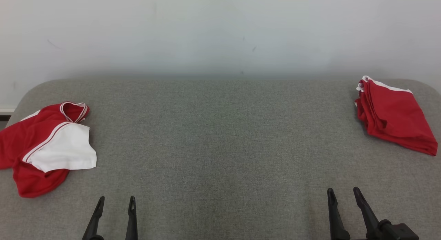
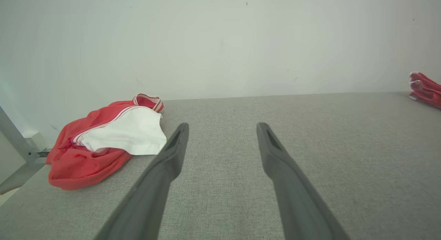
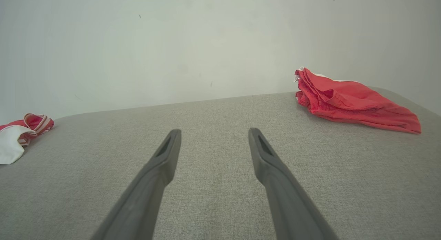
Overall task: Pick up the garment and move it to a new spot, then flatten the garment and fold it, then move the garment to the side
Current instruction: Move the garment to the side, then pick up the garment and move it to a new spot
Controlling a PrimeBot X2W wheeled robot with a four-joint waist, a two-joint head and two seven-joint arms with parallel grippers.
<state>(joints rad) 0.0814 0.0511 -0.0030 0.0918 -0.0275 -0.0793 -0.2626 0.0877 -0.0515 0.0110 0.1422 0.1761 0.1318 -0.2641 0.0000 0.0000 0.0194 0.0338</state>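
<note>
No readable text, labels, brands, numbers or signs anywhere; nothing legible on either garment, the wall or the bench.

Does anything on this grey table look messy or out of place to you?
The red-and-white garment at the left end of the table lies crumpled in a heap, unfolded. The red garment at the far right is folded but sits askew to the edge. Nothing looks torn or spilled.
</note>
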